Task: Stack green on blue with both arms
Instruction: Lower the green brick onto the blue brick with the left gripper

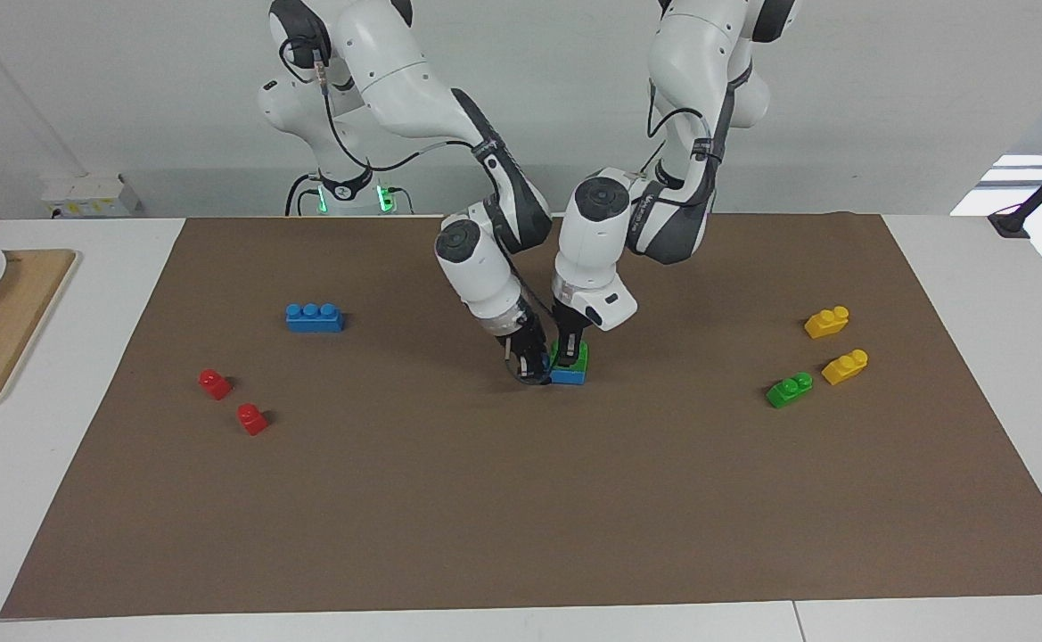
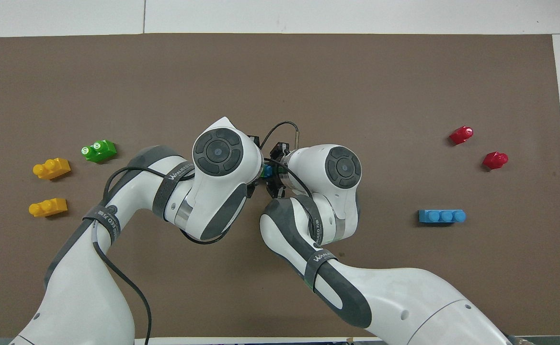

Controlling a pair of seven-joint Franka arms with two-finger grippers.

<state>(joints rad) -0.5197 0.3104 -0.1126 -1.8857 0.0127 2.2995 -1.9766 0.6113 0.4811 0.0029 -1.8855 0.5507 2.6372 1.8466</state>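
At the middle of the mat a green brick (image 1: 578, 355) sits on a blue brick (image 1: 570, 376). My left gripper (image 1: 568, 349) comes straight down and is shut on this green brick. My right gripper (image 1: 531, 367) comes in tilted and is shut on the end of the blue brick toward the right arm's end. In the overhead view both wrists cover the pair, and only a bit of the blue brick (image 2: 268, 170) shows. A second green brick (image 1: 789, 390) lies toward the left arm's end. A second blue brick (image 1: 314, 316) lies toward the right arm's end.
Two yellow bricks (image 1: 826, 322) (image 1: 844, 366) lie beside the loose green brick. Two red bricks (image 1: 214, 383) (image 1: 251, 418) lie beside the loose blue brick, farther from the robots than it. A wooden board (image 1: 4, 330) with a plate sits off the mat at the right arm's end.
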